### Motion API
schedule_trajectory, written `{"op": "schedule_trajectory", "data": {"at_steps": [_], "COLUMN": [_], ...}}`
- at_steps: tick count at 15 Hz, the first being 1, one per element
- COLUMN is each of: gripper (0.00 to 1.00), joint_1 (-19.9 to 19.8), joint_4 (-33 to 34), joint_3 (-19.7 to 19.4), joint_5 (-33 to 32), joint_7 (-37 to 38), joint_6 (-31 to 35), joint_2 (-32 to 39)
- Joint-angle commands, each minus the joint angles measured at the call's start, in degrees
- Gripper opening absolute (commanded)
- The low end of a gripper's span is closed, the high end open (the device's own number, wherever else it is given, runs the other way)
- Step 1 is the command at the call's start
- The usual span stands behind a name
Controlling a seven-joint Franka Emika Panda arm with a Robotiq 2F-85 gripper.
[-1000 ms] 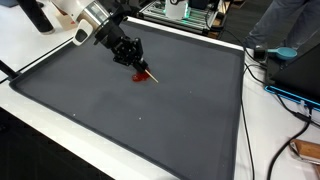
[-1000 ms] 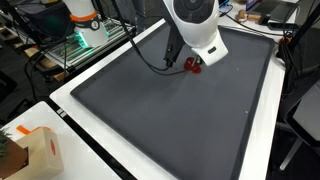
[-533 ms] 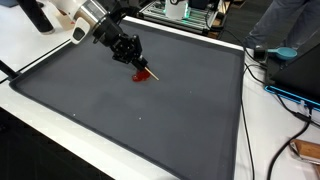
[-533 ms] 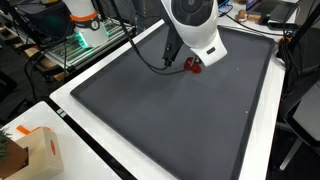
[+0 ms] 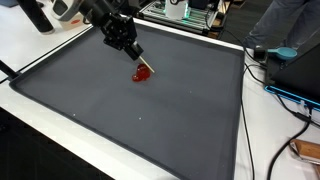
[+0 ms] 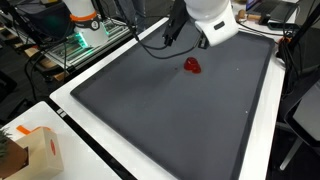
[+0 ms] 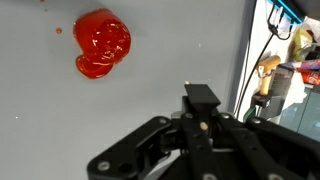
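Grey mat [image 5: 150, 125], cardboard box [image 6: 38, 150], black cable [image 5: 296, 99]

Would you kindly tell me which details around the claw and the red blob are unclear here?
Claw fingertips: hidden by the white wrist housing in an exterior view; dark and blurred in the wrist view.
Thin pale stick in the claw: too small to identify.
Red blob: material unclear; whether the stick touches it is too small to judge in an exterior view.
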Motion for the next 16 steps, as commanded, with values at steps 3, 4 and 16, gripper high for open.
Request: {"op": "schedule_trajectory", "data": {"at_steps": [3, 4, 16], "gripper": [0.03, 0.03, 0.03], "joint_1": [4.31, 4.82, 13.1], "joint_4": [-2.43, -2.49, -2.35], "joint_3": [-3.79, -4.14, -9.61], "joint_5": [-8.25, -10.42, -42.88], "joint_7": [14.68, 17.4, 51.69], "joint_6": [4.12, 4.79, 6.92], "joint_2": [-6.13, -6.67, -6.42]}}
